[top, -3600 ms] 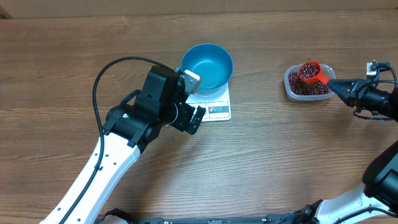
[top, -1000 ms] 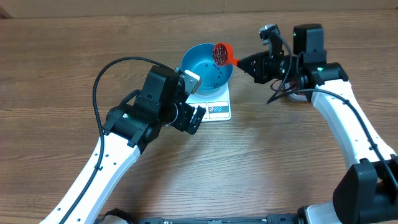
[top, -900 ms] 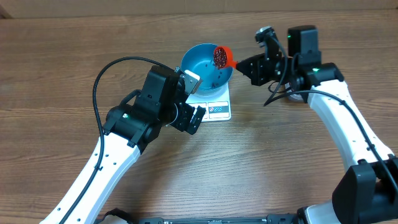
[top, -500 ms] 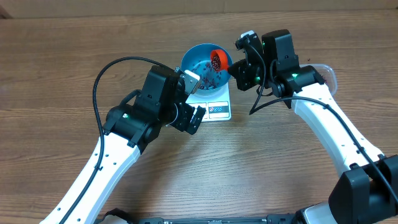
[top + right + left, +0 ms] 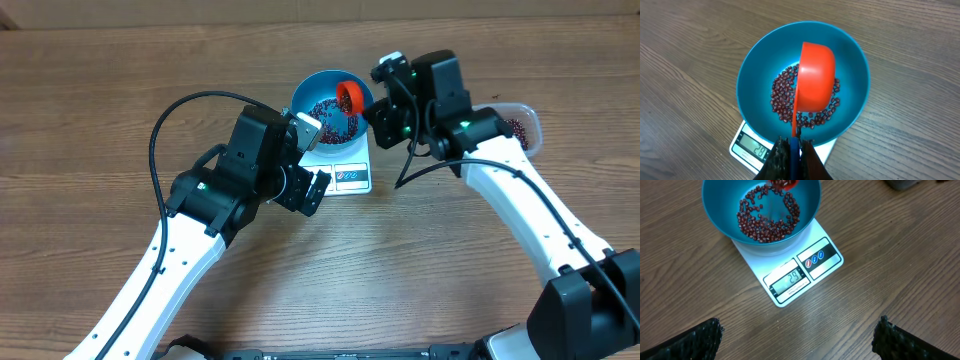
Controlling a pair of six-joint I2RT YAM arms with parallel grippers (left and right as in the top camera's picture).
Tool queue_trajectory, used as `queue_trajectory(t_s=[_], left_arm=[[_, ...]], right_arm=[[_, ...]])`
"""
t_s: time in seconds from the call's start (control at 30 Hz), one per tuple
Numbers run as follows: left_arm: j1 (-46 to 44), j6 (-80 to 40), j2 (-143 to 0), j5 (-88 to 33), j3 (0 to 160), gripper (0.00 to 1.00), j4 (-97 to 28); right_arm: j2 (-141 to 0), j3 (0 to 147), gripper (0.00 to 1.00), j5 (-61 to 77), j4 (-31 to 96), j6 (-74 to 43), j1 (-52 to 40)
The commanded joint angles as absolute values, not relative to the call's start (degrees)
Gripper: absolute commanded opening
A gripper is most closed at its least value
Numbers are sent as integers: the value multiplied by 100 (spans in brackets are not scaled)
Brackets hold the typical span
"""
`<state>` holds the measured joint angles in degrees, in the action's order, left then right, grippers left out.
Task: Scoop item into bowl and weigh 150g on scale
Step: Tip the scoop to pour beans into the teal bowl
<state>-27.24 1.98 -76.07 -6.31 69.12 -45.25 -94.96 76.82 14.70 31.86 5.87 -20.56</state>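
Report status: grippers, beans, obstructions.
Left gripper open, off the flat white rectangular scale. Right gripper shut on orange-red plastic scoop, tipped over round teal-blue bowl. Small dark red-brown beans in bowl. Nothing in the way.

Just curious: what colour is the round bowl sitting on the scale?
Teal-blue, smooth round bowl; clearest in right wrist view.

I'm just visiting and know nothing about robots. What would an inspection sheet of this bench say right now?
Surface: wood-grain table.
Job's things: teal bowl on white scale, beans in it; orange scoop tipped over it; clear tub by right arm.
Clutter: nothing seen.
Jaws: left jaws wide open, empty; right jaws shut on scoop handle.
Cables: black cable looping off left arm.
Surroundings: nothing seen.
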Motion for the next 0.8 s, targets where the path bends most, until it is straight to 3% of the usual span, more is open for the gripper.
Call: queue_trajectory(t_s=[0.0, 0.17, 0.77], left_arm=[[-2700, 322, -7564, -707, 6925, 100, -4521], [-2700, 322, -7564, -707, 6925, 100, -4521], [-2700, 322, -7564, -707, 6925, 100, -4521]], right_arm=[[-9310, 7874, 4, 827, 3210, 814, -2368], [-9310, 7874, 4, -239, 3275, 930, -2641], [-9310, 7874, 4, -268, 3350, 985, -2891]])
